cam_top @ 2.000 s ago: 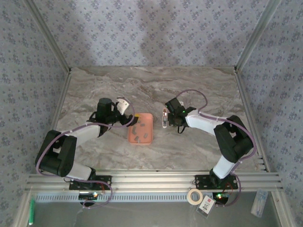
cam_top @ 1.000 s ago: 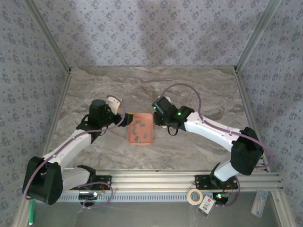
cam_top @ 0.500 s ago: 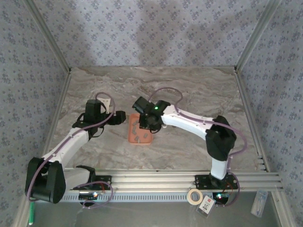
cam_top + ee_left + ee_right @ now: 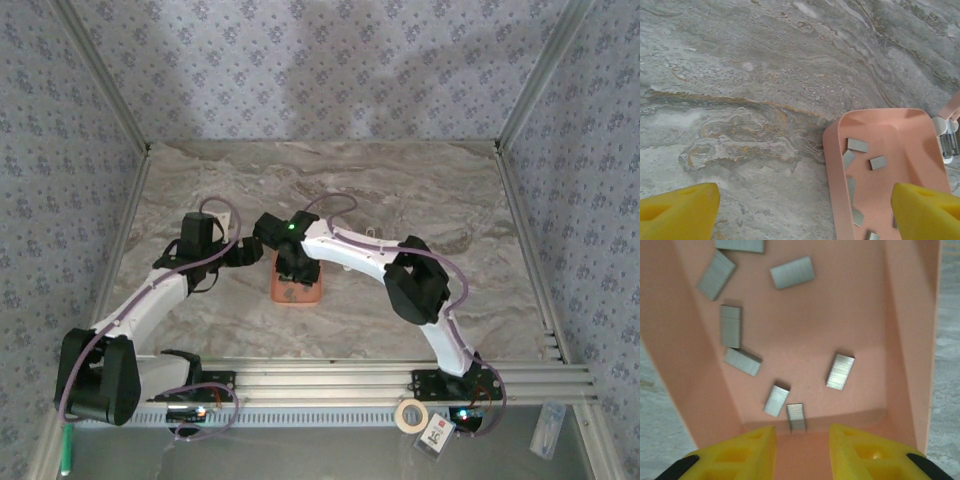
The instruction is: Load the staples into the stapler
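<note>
The right tool (image 4: pixel 802 442) hangs low over the near end of the tray (image 4: pixel 680 365), its yellow fingers (image 4: pixel 740 452) a narrow gap apart and holding nothing. One strip of the staples (image 4: pixel 796 416) lies just beyond the tips, in line with that gap and close to the tray's end wall. The other strips lie scattered flat across the tray floor, some of them touching.

The step in hand looks like picking up that nearest strip. To do it well, the tool should come straight down so a finger lands on each long side of the strip, then close gently. A slanted approach would likely push the strip along the floor or jam it into the wall. The neighbouring strip (image 4: pixel 776 400) is near, so the left finger needs care not to catch it.

The left tool (image 4: pixel 805 210) is spread wide and empty. It sits over the desk (image 4: pixel 740 75) beside the tray's left rim, where it could steady the tray if it slides.

The right wrist view gives how the strip lines up with the fingers. The top view has the two arms meeting at the tray (image 4: pixel 295 292) mid-desk, but the strips there are too small to make out. The left wrist view gives the tray's outer wall and the bare desk beside it.
</note>
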Tool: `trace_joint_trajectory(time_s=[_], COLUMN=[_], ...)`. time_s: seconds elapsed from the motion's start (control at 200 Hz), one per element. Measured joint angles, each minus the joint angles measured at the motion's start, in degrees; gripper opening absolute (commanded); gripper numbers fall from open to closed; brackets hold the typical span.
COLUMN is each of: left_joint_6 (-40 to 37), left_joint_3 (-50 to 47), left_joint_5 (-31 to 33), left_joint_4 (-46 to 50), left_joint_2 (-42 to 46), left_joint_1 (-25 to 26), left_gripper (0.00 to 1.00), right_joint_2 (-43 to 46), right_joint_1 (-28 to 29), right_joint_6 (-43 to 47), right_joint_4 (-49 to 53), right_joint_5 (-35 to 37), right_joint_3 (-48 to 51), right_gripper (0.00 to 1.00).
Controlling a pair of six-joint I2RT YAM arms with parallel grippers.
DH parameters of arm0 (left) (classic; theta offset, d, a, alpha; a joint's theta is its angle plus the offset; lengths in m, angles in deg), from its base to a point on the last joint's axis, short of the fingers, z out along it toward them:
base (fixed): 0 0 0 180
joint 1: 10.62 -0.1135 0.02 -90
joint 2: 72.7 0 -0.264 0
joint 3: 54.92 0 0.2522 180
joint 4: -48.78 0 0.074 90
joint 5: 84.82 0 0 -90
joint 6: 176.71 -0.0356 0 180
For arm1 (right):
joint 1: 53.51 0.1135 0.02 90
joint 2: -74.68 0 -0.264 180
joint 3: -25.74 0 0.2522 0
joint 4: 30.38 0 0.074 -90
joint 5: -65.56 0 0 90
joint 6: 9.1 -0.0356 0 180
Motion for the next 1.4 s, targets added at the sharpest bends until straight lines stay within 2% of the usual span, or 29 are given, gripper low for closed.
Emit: trace_joint_trajectory(time_s=[0.24,0.395,0.53,0.875,1.115,1.399], left_joint_6=[-0.3,0.4,1.2,3.1,3.1,1.4], left_joint_3=[0.0,0.0,0.0,0.0,0.0,0.0], left_joint_5=[7.0,13.1,15.7,16.8,16.8,17.9], left_joint_4=[2.5,4.4,5.2,5.1,5.1,6.0], left_joint_2=[0.1,0.1,0.4,0.6,0.6,0.6], left_joint_1=[3.3,3.5,3.6,3.9,3.9,3.9], left_gripper=[0.94,0.94,0.94,0.94,0.95,0.96], right_joint_2=[-2.7,-4.0,-5.6,-6.3,-7.0,-7.1], right_joint_1=[0.0,0.0,0.0,0.0,-0.6,-1.1], right_joint_6=[-5.1,-7.8,-9.7,-12.9,-13.8,-14.0], right_joint_4=[1.8,1.5,1.6,2.0,-0.1,-0.8], right_joint_5=[0.4,0.4,1.1,2.4,2.4,1.9], right_joint_3=[-0.5,-0.9,-1.4,-1.4,0.0,0.2], right_gripper=[0.33,0.32,0.33,0.33,0.29,0.17])
